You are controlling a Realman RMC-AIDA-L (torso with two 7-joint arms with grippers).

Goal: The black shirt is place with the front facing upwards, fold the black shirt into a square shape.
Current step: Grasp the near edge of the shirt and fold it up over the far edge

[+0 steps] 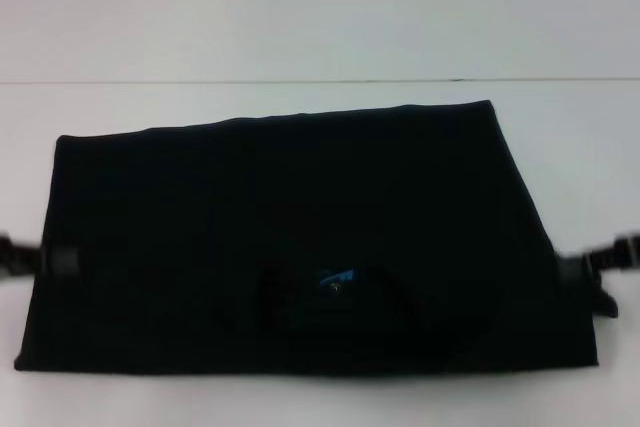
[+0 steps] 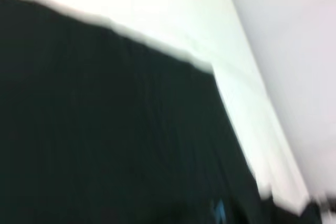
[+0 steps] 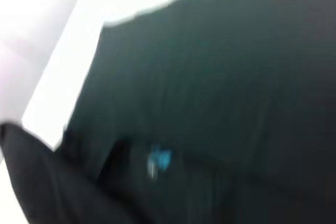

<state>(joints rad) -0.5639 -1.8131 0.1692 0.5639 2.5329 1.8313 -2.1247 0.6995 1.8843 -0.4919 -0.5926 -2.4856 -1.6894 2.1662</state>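
The black shirt [image 1: 300,227] is held partly lifted off the white table [image 1: 585,137] as a wide rectangle, its sides folded in. Its blue neck label [image 1: 337,280] shows at the collar near the front edge; no white letters show. My left gripper [image 1: 55,259] is at the shirt's left edge and my right gripper [image 1: 585,267] at its right edge, both a little above the table. The left wrist view shows the shirt [image 2: 105,129] and label [image 2: 219,211]. The right wrist view shows the shirt [image 3: 210,77] and label [image 3: 159,159].
White table surface surrounds the shirt on all sides, with a bare strip behind it up to a thin dark line [image 1: 300,80] across the back. The shirt's front edge lies close to the table's near edge.
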